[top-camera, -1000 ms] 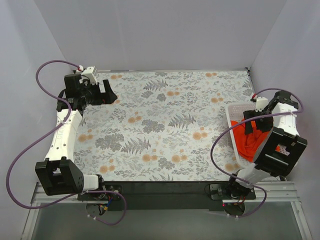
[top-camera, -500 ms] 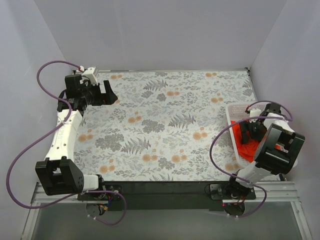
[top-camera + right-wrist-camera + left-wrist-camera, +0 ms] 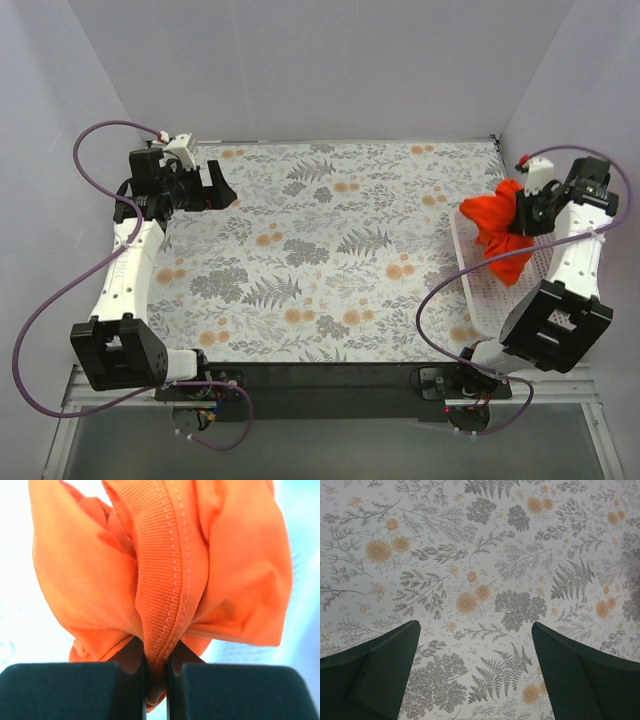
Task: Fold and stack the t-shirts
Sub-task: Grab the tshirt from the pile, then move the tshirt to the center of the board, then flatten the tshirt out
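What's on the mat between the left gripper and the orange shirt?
Nothing: the top view shows only bare floral mat between left gripper and shirt.

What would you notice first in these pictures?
The bright orange-red t-shirt, bunched up and dangling above the white basket on the right. The right gripper pinches its stitched edge. The left gripper hangs open over the flowery mat.

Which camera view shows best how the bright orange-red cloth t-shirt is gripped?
The right wrist view: the right gripper pinches a stitched hem of the bright orange-red cloth t-shirt. Top external shows it small, bunched over the white mesh basket; left wrist shows none.
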Robot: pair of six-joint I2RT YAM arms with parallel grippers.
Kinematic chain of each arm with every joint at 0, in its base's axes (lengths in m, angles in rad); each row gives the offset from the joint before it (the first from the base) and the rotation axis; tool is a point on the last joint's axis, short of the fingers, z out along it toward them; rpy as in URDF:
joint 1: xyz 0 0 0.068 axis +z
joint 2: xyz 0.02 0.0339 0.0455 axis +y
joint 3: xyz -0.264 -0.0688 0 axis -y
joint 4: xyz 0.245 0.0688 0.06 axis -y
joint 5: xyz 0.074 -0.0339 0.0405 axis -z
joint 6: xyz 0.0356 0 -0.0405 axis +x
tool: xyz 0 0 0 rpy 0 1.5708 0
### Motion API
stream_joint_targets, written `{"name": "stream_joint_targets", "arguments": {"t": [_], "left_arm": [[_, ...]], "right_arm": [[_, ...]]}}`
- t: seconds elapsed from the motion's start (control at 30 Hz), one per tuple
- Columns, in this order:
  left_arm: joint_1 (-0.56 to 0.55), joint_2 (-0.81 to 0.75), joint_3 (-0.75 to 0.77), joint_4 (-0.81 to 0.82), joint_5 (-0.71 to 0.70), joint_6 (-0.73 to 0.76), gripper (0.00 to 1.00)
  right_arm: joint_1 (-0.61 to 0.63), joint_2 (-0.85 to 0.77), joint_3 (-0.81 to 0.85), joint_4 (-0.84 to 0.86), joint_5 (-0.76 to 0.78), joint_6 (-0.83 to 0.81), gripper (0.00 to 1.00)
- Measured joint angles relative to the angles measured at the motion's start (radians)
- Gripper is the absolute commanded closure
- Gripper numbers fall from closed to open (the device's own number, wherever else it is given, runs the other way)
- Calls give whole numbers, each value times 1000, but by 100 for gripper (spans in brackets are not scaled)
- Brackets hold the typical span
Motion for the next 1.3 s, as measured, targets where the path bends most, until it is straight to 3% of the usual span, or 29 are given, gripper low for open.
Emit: {"name": "stream_joint_targets", "arguments": {"t": [0.17,0.23,0.3,0.33,0.37,0.4,0.5,0.57,0.83,0.9,1.03,1.3], "left_arm": [[0,14,61,-30,32,-15,6],[0,20,86,-42,42,-28,6],[0,34,113,-47,60,-43,6],[0,38,122,-50,70,-50,6],[1,44,137,-58,84,-59,6],[3,47,146,-62,92,-64,6],[4,47,175,-93,116,-58,6],[4,47,173,-116,122,-28,6],[-2,43,19,-212,179,204,6],[-18,63,-12,-230,175,238,12],[-86,162,-36,-244,149,284,35],[-169,276,-146,-253,62,299,49]], "right_arm": [[111,-20,517,-94,-190,-6,99],[235,-18,639,-119,-219,1,99],[435,-8,705,-121,-241,14,99],[523,-5,710,-117,-253,19,84],[637,2,703,-115,-244,19,3],[748,13,679,-108,-227,15,1],[1009,63,550,-100,-167,3,2],[1067,104,455,-117,-159,2,2],[1043,113,56,-49,-146,101,9],[1043,123,-17,-15,-128,134,15],[1043,186,-32,83,-95,206,19],[1038,364,62,223,-58,294,27]]}}
